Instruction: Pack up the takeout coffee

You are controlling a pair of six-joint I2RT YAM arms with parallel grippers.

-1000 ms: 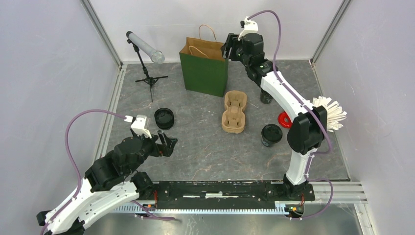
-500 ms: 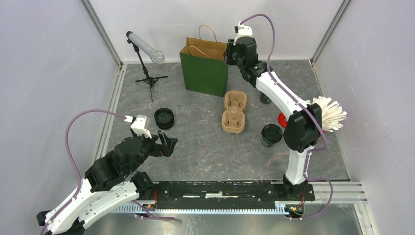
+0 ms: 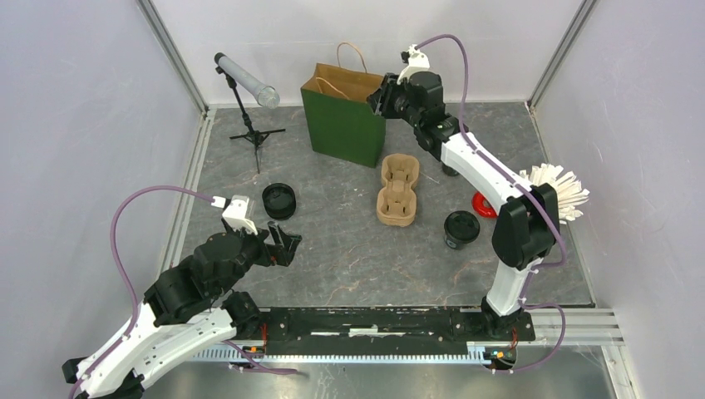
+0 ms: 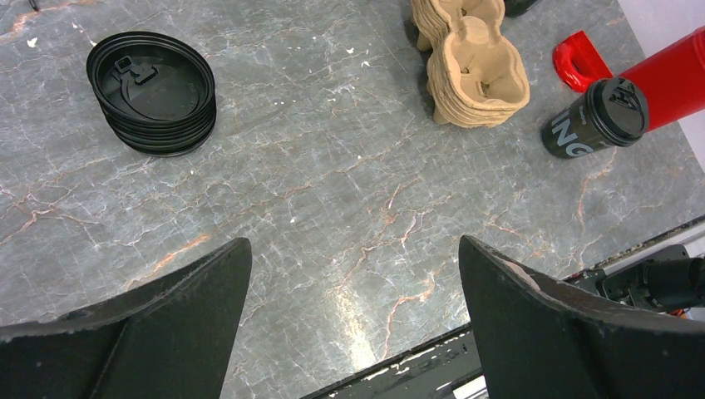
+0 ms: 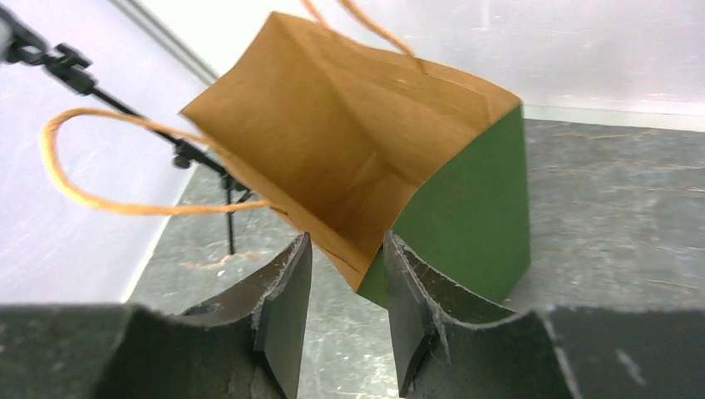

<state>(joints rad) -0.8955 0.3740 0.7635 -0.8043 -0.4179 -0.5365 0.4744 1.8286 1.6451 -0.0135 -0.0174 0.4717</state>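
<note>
Takeout coffee (image 4: pixel 592 125) with "ING" lettering; left jaws apart, right jaws partly open at bag (image 5: pixel 332 141)

I work on a grey marbled slab (image 3: pixel 349 258), veined rust and white. Behind the little black tripod (image 3: pixel 253 133) a metal post (image 3: pixel 170 54) climbs the corner where two pale lilac walls (image 3: pixel 75 108) meet; a third wall stands well across from it. Light falls even and soft.
</note>
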